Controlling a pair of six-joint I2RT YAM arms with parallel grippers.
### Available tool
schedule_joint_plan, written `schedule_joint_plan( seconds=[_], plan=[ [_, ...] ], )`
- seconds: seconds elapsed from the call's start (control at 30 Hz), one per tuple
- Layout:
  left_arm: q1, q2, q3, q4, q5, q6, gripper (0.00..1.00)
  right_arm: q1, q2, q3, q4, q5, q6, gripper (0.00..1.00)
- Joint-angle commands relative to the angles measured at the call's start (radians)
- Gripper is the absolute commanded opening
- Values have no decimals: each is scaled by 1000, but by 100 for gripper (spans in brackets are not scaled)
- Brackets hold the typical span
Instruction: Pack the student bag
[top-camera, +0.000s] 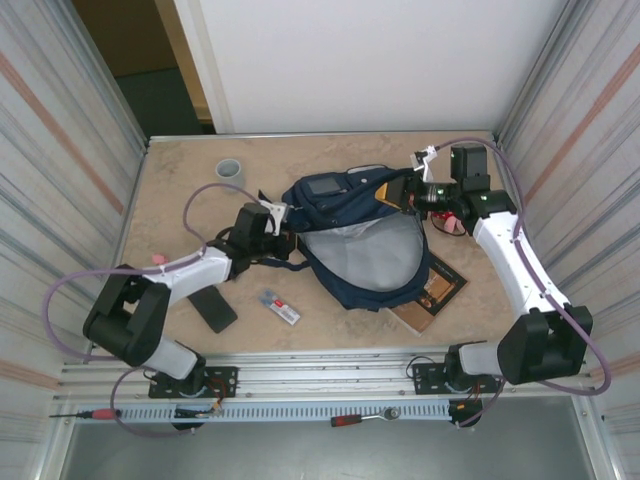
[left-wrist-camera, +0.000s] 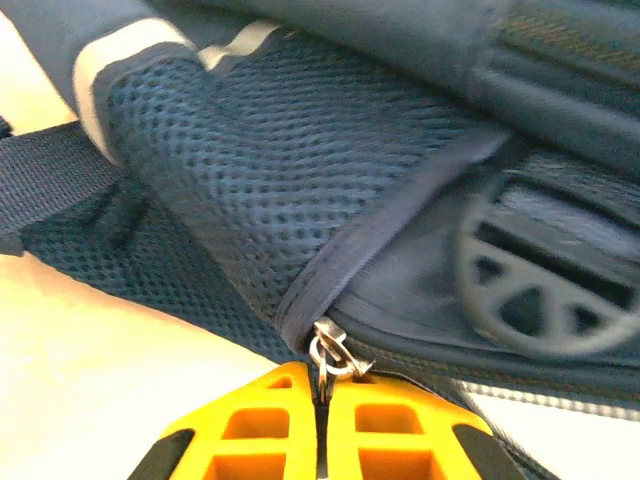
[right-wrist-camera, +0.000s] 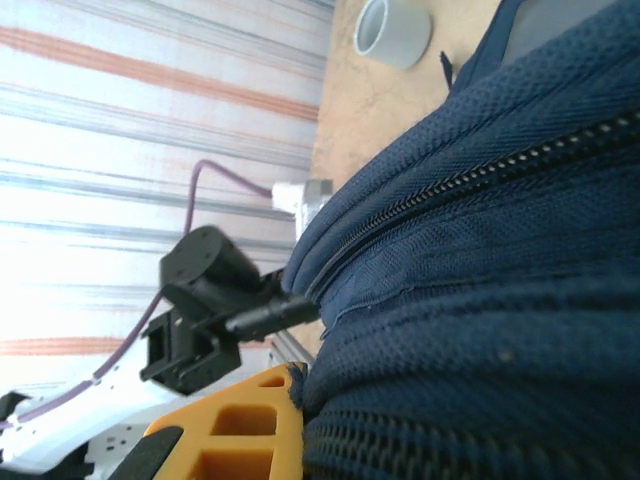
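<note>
Pinching the mesh-sided navy student bag's (left-wrist-camera: 300, 180) metal zip ring (left-wrist-camera: 328, 352), the yellow left pincer (left-wrist-camera: 320, 388); right pincer gripping the bag's fabric

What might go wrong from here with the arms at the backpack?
The left gripper pinches only the small metal zipper pull, so it may slip free under a tug. The student bag seems to lie partly over the book, so pulling the bag could drag the book along.
</note>
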Motion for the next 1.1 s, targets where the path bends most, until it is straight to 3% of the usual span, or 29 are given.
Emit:
schedule_joint_plan(
  seconds=[0.0,0.13,0.27,0.47,0.6,1.07],
  plan=[
    [56,49,50,4,-110,29,0,-19,-9,122,13,-151,-50,0],
    [86,101,88,36,-135,36,4,-12,16,159,16,-154,-35,0],
    [87,96,119,47,-113,37,15,12,23,122,55,-49,7,0],
    [87,-22,105,10,-56,-32,49,85,42,10,296,160,143,0],
    [87,-136,69,-41,-57,-87,52,146,85,-8,374,268,154,0],
    [91,-355,-10,-194,-160,-161,55,214,291,32,582,329,221,0]
  ],
)
